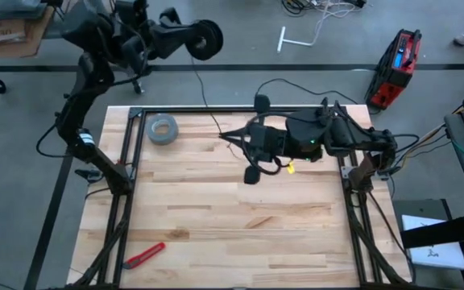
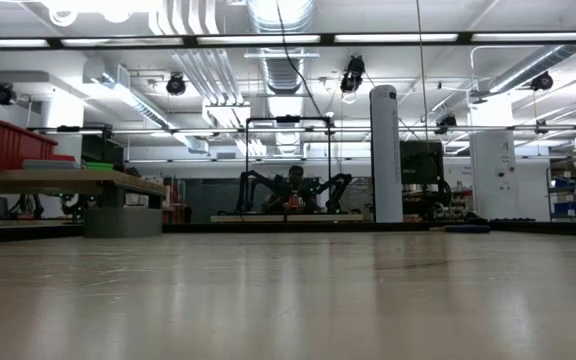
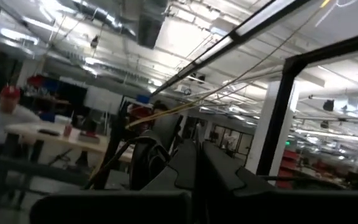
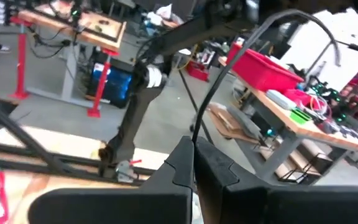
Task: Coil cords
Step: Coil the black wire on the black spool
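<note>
Two arms share the thin black cord, which hangs slack between them above the back part of the wooden surface. The left gripper is lifted high beyond the surface's back-left corner and carries the small black round reel at its tip; its fingers look clenched together in the left wrist view, with the reel itself hidden there. From the reel the cord drops diagonally toward the middle of the surface, ending at the right gripper. That gripper points toward the left arm, and its fingers are pressed together with the cord running up out of them, so it grasps the cord. A grey tape roll lies near the back-left corner, just left of the cord's line. A red cutter lies near the front-left edge, well apart from both grippers.
</note>
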You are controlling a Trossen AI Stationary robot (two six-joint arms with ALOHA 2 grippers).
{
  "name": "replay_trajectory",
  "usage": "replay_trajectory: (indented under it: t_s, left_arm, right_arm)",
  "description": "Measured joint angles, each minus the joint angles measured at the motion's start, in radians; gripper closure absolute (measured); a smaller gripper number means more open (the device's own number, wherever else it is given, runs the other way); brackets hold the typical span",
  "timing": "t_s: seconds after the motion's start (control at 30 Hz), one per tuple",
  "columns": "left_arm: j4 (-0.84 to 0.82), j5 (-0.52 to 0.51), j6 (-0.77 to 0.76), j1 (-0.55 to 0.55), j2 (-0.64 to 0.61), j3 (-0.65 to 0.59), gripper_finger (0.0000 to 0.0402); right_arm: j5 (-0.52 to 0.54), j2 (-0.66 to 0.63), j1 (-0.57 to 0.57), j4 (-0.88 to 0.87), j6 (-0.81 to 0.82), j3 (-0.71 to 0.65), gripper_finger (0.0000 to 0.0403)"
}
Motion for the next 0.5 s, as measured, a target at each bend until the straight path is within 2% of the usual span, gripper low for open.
replay_trajectory:
  t_s: [0.1, 0.27, 0.4, 0.47, 0.5]
  left_arm:
    - [-0.003, 0.011, -0.067, 0.006, 0.019, 0.0, 0.0399]
    - [-0.01, 0.197, -0.213, 0.012, 0.044, 0.0, 0.0399]
    - [-0.017, 0.305, -0.233, 0.019, 0.059, 0.0, 0.0399]
    - [-0.017, 0.291, -0.234, 0.034, 0.066, 0.0, 0.0399]
    - [-0.016, 0.251, -0.234, 0.04, 0.069, 0.0, 0.0399]
  right_arm:
    - [0.026, -0.011, 0.011, -0.013, -0.015, 0.0, 0.0403]
    - [0.069, -0.037, 0.03, -0.01, -0.077, 0.0, 0.0403]
    - [0.068, -0.058, 0.037, -0.001, -0.103, 0.0, 0.0403]
    - [0.07, -0.064, 0.039, -0.003, -0.105, 0.0, 0.0403]
    - [0.07, -0.065, 0.039, -0.003, -0.099, 0.0, 0.0403]
